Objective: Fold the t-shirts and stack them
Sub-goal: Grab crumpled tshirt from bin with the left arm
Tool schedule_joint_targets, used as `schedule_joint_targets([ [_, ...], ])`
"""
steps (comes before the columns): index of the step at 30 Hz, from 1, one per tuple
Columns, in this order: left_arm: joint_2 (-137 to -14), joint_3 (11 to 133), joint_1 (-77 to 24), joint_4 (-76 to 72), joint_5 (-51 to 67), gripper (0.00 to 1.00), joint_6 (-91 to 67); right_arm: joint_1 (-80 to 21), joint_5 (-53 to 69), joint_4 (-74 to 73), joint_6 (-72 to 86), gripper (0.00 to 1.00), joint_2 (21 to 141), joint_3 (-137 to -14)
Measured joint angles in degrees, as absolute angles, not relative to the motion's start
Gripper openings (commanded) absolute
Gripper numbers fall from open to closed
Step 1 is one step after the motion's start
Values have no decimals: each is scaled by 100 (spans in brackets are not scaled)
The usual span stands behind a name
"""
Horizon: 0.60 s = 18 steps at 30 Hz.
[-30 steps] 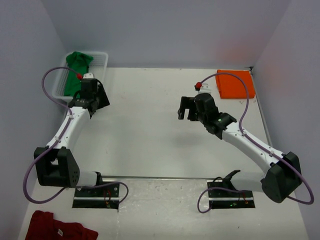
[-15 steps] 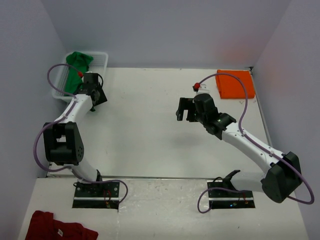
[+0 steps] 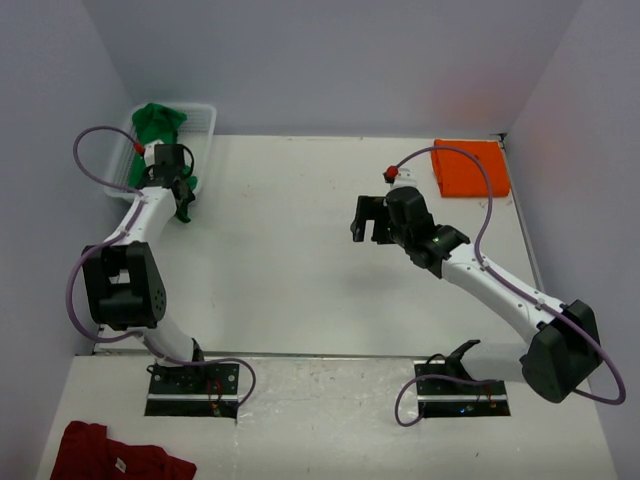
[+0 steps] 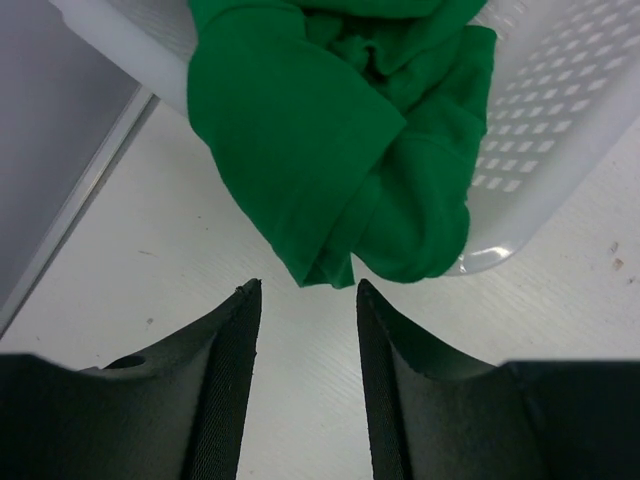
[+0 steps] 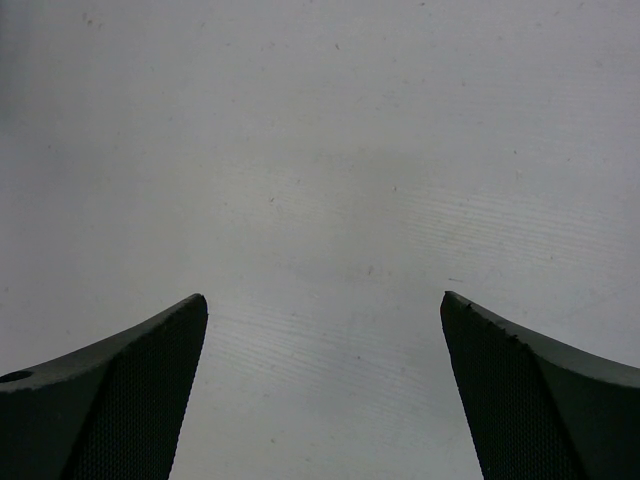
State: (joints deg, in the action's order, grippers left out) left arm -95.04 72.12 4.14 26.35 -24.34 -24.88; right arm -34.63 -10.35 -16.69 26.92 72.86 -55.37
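- Top external view: we see the green t-shirt [image 3: 158, 118] bunched in a white perforated basket [image 3: 203, 120] at the far left corner of the surface [image 3: 290, 270].
- Part of the green t-shirt spills over the basket's near rim and hangs down toward the surface.
- The left arm [image 3: 140, 225] reaches up along the left wall to that rim, and the left gripper [image 4: 305, 290] sits right at the hanging cloth.
- In the left wrist view we find its jaws apart, with bare surface showing between them. The lowest fold of the green t-shirt hangs just at the line of the fingertips, and nothing is pinched.
- The orange t-shirt [image 3: 470, 168] lies folded flat at the far right corner of the surface, well apart from the green one.
- The right gripper [image 3: 362, 218] hovers right of the middle of the surface, near the orange t-shirt but not touching it.
- In the right wrist view we see its jaws spread wide, with only bare surface between and beyond them.
- A dark red garment [image 3: 110, 455] lies crumpled at the near left, in front of the left arm's base.
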Motion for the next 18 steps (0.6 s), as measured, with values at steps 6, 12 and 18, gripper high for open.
schedule_joint_targets([
  [6, -9636, 7223, 775, 2600, -2335, 43, -2491, -3461, -1031, -1667, 2687, 99, 7286, -5537],
  [12, -9686, 7223, 947, 2486, -2053, 42, -2488, -3465, -947, -1656, 2683, 99, 7286, -5527],
  [18, -9756, 7223, 937, 2438, -1791, 42, -2488, -3468, -923, -1616, 2683, 99, 7286, -5527],
])
